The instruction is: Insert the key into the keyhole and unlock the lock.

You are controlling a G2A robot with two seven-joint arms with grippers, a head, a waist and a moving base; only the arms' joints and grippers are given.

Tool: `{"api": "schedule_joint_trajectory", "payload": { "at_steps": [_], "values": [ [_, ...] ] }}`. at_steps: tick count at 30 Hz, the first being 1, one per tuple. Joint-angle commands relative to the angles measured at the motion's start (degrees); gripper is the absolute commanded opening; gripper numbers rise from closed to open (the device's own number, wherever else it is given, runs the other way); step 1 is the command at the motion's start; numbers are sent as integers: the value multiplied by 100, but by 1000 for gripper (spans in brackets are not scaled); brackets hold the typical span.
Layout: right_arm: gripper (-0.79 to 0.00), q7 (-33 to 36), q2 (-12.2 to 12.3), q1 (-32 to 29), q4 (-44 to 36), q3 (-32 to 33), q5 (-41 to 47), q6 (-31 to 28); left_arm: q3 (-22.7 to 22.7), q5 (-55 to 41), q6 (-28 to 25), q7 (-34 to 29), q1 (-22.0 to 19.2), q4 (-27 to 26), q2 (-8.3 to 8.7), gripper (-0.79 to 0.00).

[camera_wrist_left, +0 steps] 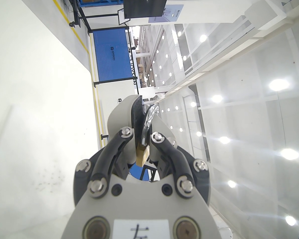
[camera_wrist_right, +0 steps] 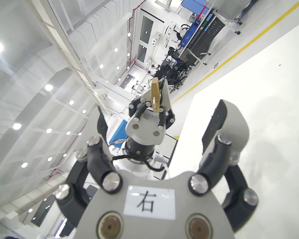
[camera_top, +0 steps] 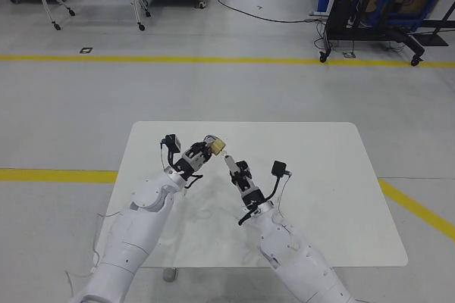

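Over the white rectangular table (camera_top: 326, 189): both grippers are raised, with their tips near each other.
Left gripper (camera_top: 205, 150): clenched on a small brass-coloured padlock (camera_wrist_right: 155, 93), which it holds clear of the tabletop.
Padlock position: between the left fingers (camera_wrist_left: 129, 115), with a curved silver metal piece (camera_wrist_left: 149, 119) rising from the brass body.
Right gripper (camera_top: 229, 160): jaws released and spread wide, grasping nothing, pointed at the padlock and just beside it.

White table (camera_top: 349, 227), yellow floor line (camera_top: 212, 58), cart (camera_top: 379, 34)
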Motion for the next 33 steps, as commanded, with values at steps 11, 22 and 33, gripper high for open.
{"api": "schedule_joint_trajectory", "payload": {
  "at_steps": [11, 22, 33],
  "values": [
    [-459, 2076, 25, 33, 125, 535, 3617, 495, 9, -20, 8, -446, -15, -29, 18, -785],
    [-480, 2289, 1, 47, 170, 605, 3813, 318, 93, 103, 32, -569, -95, 66, 14, -785],
    [-785, 2269, -29, 43, 186, 569, 3741, 326, 127, 185, 9, -596, -121, 78, 16, -785]
  ]
}}
